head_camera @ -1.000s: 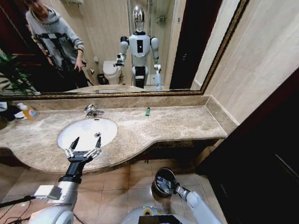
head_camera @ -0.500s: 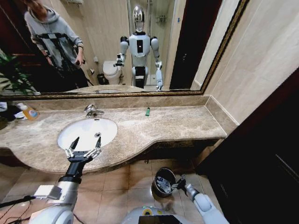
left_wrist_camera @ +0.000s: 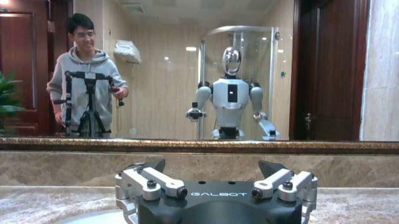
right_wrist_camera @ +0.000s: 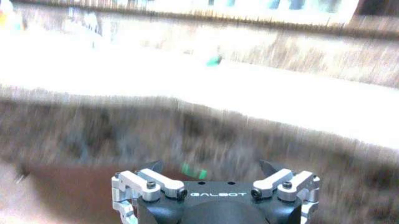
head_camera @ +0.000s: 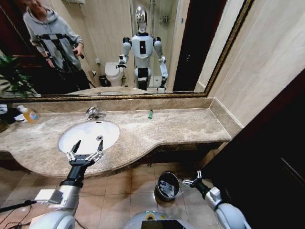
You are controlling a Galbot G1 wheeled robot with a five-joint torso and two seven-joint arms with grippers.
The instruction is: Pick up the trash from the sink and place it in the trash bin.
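The white oval sink [head_camera: 86,131] sits in the beige marble countertop [head_camera: 181,126]. My left gripper [head_camera: 88,144] hovers open over the basin's near rim, holding nothing; in the left wrist view its fingers [left_wrist_camera: 154,166] spread toward the mirror. One piece of trash, a tiny green tube [head_camera: 150,114], lies on the countertop near the back wall, right of the faucet [head_camera: 94,113]; it also appears as a green speck [right_wrist_camera: 214,60]. The trash bin [head_camera: 167,185], dark inside with a silver rim, stands on the floor below the counter with whitish pieces inside. My right gripper [head_camera: 191,179] is open and empty, just right of the bin.
A white-capped orange soap bottle [head_camera: 29,114] stands at the counter's far left. A dark wooden panel [head_camera: 267,157] closes off the right side. The mirror [head_camera: 119,47] reflects me and a person with a tripod. Tiled floor [head_camera: 128,191] spreads around the bin.
My right gripper has moved from the bin's rim up and slightly to the right, clear of the bin. The left gripper has stayed still.
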